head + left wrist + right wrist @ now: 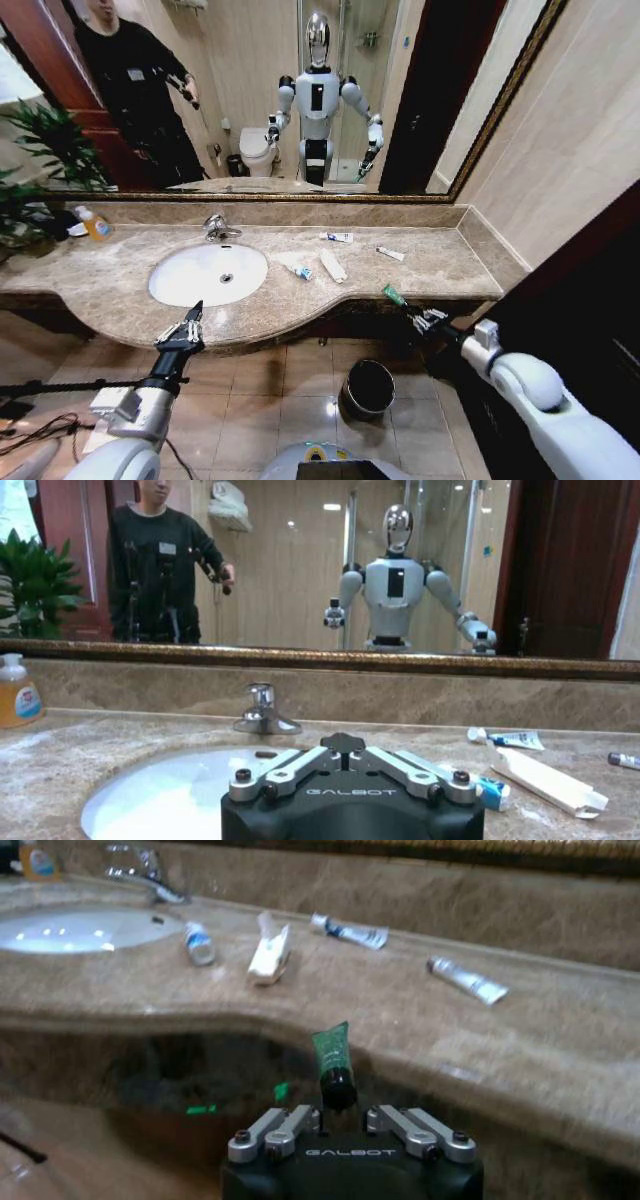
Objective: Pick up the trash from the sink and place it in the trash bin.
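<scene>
Off the table's front edge, the right tool [418, 318] pinches the green tube [393, 295] by its cap end only, bin [367, 388] at about 7 o'clock below: thin grip may slip mid-carry; left tool [183, 330] idles fully shut, empty, by the sink [175, 290].
</scene>
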You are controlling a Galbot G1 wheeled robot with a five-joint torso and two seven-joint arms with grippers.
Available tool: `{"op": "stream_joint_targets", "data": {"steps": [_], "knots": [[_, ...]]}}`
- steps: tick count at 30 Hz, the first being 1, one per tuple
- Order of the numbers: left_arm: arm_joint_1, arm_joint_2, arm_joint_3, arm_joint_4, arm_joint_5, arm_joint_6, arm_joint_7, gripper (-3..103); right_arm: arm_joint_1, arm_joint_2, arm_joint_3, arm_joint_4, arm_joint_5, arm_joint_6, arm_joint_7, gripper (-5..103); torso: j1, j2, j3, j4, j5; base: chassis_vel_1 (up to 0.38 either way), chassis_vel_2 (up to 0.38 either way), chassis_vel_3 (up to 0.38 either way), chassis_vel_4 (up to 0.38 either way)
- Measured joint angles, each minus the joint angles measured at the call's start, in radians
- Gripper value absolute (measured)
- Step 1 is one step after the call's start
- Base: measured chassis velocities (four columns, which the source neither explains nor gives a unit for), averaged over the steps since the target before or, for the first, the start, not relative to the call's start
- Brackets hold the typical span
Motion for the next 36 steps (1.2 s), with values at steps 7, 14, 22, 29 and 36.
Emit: {"op": "stream_joint_targets", "data": {"steps": [7, 14, 22, 29, 36], "knots": [[0.0, 0.0, 0.0, 0.0, 0.0, 0.0, 0.0, 0, -0.014, 0.104, -0.061, -0.104, -0.139, 0.027, -0.033, 19, 0.0, 0.0, 0.0, 0.0, -0.0004, 0.0, 0.0, 0.0, 0.0], [0.0, 0.0, 0.0, 0.0, 0.0, 0.0, 0.0, 0, 0.063, 0.183, -0.107, -0.287, -0.268, 0.05, -0.063, 19, 0.0, 0.0, 0.0, 0.0001, 0.0002, 0.0, 0.0, 0.0, 0.0], [0.0, 0.0, 0.0, 0.0, 0.0, 0.0, 0.0, 0, 0.127, 0.264, -0.141, -0.481, -0.405, 0.086, -0.034, 19, 0.0, 0.0, 0.0, 0.0, -0.0001, 0.0, 0.0, 0.0, 0.0], [0.0, 0.0, 0.0, 0.0, 0.0, 0.0, 0.0, 0, 0.2, 0.322, -0.172, -0.661, -0.507, 0.121, 0.002, 19, 0.0, 0.0, 0.0, 0.0001, 0.0001, 0.0, 0.0, 0.0, 0.0], [0.0, 0.0, 0.0, 0.0, 0.0, 0.0, 0.0, 0, 0.258, 0.37, -0.178, -0.807, -0.599, 0.199, 0.019, 19, 0.0, 0.0, 0.0, 0.0, 0.0003, 0.0, 0.0, 0.0, 0.0]]}}
